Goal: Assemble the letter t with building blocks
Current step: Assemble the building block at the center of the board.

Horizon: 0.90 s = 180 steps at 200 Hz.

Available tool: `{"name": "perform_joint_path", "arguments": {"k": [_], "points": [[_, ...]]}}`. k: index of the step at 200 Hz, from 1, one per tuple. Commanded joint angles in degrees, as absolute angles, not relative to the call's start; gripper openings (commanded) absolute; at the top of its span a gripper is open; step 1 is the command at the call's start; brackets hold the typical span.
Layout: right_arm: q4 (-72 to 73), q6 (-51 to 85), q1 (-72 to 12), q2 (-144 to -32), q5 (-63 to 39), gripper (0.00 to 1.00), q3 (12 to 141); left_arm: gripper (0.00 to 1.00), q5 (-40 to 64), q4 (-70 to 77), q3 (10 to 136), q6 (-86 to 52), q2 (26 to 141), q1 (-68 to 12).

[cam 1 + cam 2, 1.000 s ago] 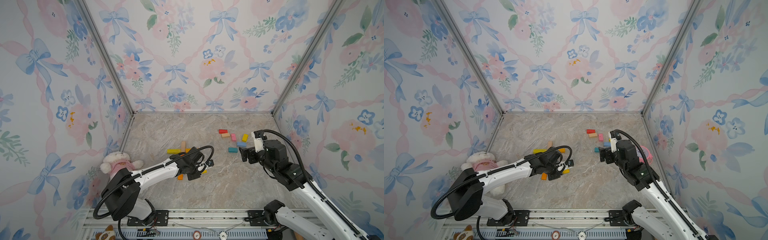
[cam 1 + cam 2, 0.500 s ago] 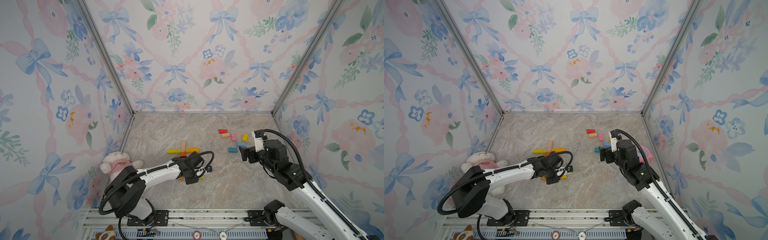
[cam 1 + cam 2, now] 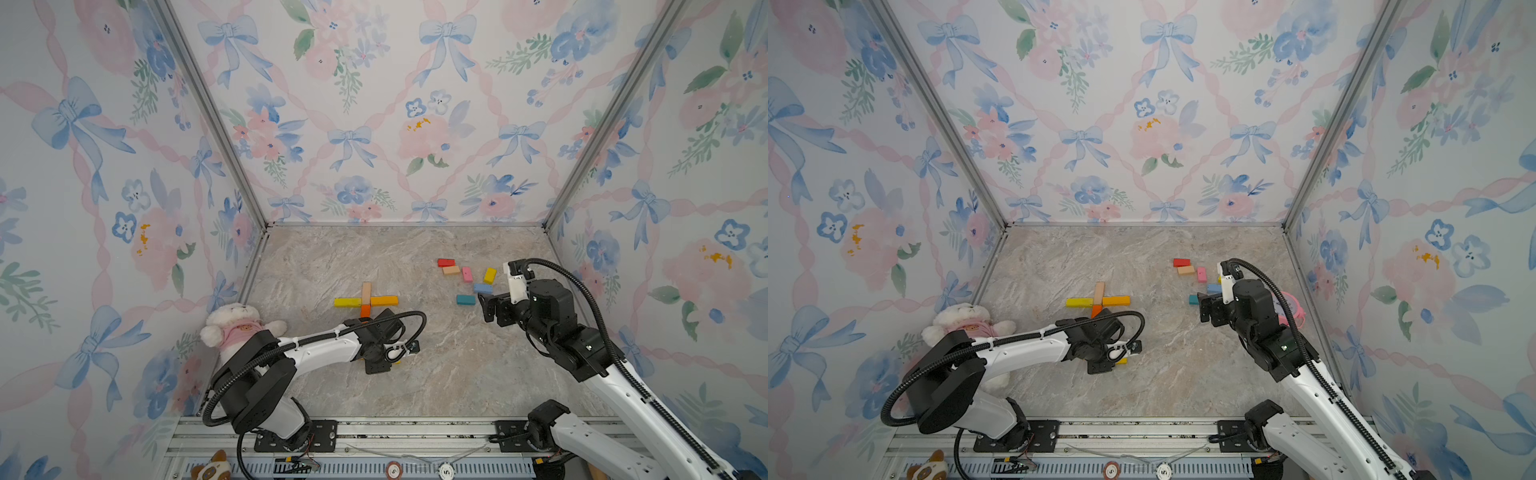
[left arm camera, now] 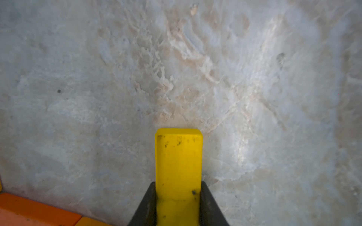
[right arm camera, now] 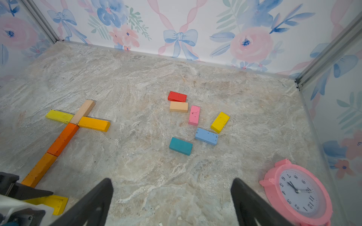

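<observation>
marble floor (image 3: pixel 457 382), floral walls (image 3: pixel 374 124); we log a cross (image 3: pixel 365 300) of blocks lying flat left of centre: yellow arm (image 5: pixel 59 116) and amber arm (image 5: pixel 94 123), tan top (image 5: pixel 83 111), orange stem (image 5: pixel 63 139) of two pieces end to end. left gripper (image 4: pixel 178 185) clenched on a yellow block (image 4: pixel 178 156), low by the stem's foot; whether it touches the floor we cannot tell. right gripper (image 5: pixel 172 184) spread wide and holding nothing, near six loose blocks (image 5: pixel 194 115) well apart from the cross, red, peach, pink, yellow, blue, teal; pink clock (image 5: pixel 297 193) by the right wall, plush (image 3: pixel 237 328) by the left.
</observation>
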<state>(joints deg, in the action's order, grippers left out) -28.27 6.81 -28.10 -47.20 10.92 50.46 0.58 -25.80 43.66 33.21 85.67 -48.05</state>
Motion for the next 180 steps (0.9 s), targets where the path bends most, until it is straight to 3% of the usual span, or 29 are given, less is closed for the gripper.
{"name": "perform_joint_path", "arguments": {"k": [1, 180], "points": [[-27.48, 6.90, -27.39, -47.09, 10.22, 0.96, 49.76, 0.09, -0.08, -27.11, 40.86, 36.79, 84.23, -48.25], [-27.26, 7.00, -27.27, -47.29, 9.49, 0.96, 49.48, 0.13, -0.60, -26.91, 40.59, 44.79, 87.14, -46.19]]}}
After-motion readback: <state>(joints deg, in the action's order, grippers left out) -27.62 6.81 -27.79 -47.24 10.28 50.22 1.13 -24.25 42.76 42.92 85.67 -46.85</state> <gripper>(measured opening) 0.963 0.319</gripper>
